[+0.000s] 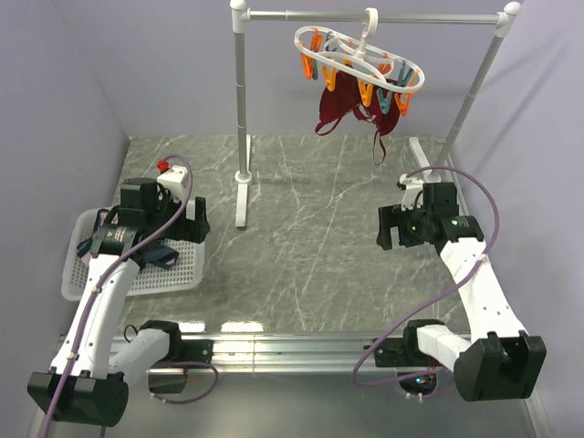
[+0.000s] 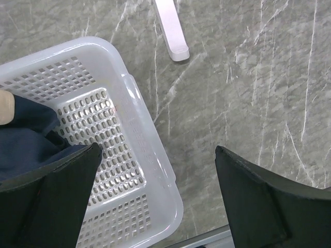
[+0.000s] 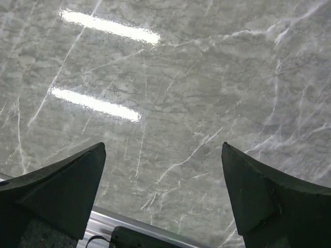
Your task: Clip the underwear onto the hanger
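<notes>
The underwear (image 2: 23,142) sits in basket (image 2: 132,98), beige lining (image 2: 5,106) seen only from left wrist. Empty, the left gripper (image 2: 158,155) gapes over basket's right rim; right gripper (image 3: 163,150) gapes empty over table (image 3: 181,77).

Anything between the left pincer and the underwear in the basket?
Nothing visible covers the underwear. It lies bare in the white basket, and the open left pincer hangs over the basket's right rim, one finger above the fabric. That rim sits under the gap, so the pincer probably needs shifting further over the basket.
</notes>
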